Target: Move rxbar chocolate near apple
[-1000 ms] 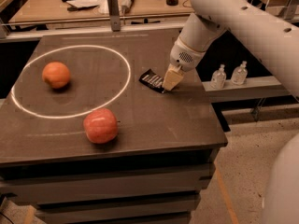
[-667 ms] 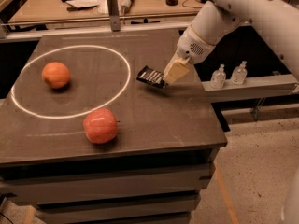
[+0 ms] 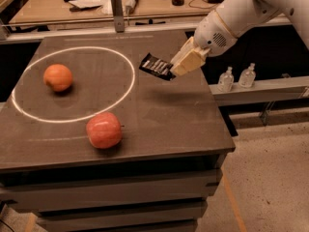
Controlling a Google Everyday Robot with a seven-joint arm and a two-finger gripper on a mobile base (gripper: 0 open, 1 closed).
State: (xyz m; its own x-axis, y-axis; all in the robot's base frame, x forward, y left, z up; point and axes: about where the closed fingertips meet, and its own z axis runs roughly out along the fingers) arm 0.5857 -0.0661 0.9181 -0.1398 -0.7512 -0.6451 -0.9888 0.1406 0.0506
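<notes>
Gripper (image 3: pixel 175 70) in the camera view hangs over the right rear part of the dark table (image 3: pixel 169 124), at the end of the white arm (image 3: pixel 231 18) that reaches in from the upper right. Its tan fingers (image 3: pixel 186 61) are pinched on one end of the rxbar chocolate (image 3: pixel 155 65), which sticks out to the left, tilted and clear of the tabletop, with a soft shadow beneath it. The bar sits just outside the right edge of the white ring (image 3: pixel 87 48) marked on the table. The apple (image 3: pixel 104 130) rests near the front, at the ring's near edge, well apart from the bar. An orange (image 3: pixel 58 77) lies inside the ring on the left. Two small bottles (image 3: pixel 225 79) stand on a ledge to the right of the table.
</notes>
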